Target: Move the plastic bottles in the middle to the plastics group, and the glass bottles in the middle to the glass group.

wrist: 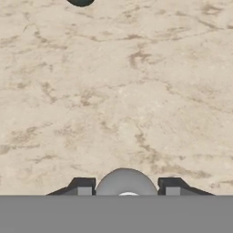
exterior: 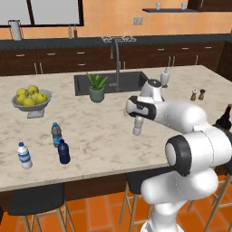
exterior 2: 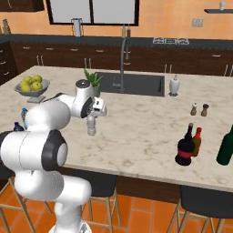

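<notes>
In the left base view, the hand (exterior: 137, 121) is seen pointed down over the marble desk (exterior: 104, 136), with the clear greyish bottle (exterior: 137, 127) directly below it, upright; whether its base touches the desk cannot be told. The dark navy bottle (exterior: 64, 152) stands near the desk's front left, just beside the blue-capped water bottle (exterior: 56, 134), and the white water bottle (exterior: 24, 155) is set a little further left. A fruit bowl (exterior: 31, 100) and a potted plant (exterior: 96, 87) are placed behind them, the plant by the sink (exterior: 111, 82).

In the right base view, the greyish bottle (exterior 2: 92, 124) is seen under the hand (exterior 2: 93, 113), its top between the fingers. The black bottle with the red label band (exterior 2: 185, 146) is found far to the right, touching or just beside the slim brown red-topped bottle (exterior 2: 196, 142); a green bottle (exterior 2: 225, 146) stands at the edge.

In the hand view, the bottle's pale cap (wrist: 126, 183) is seen between the two fingertips (wrist: 82, 186), which are closed in against its sides.
</notes>
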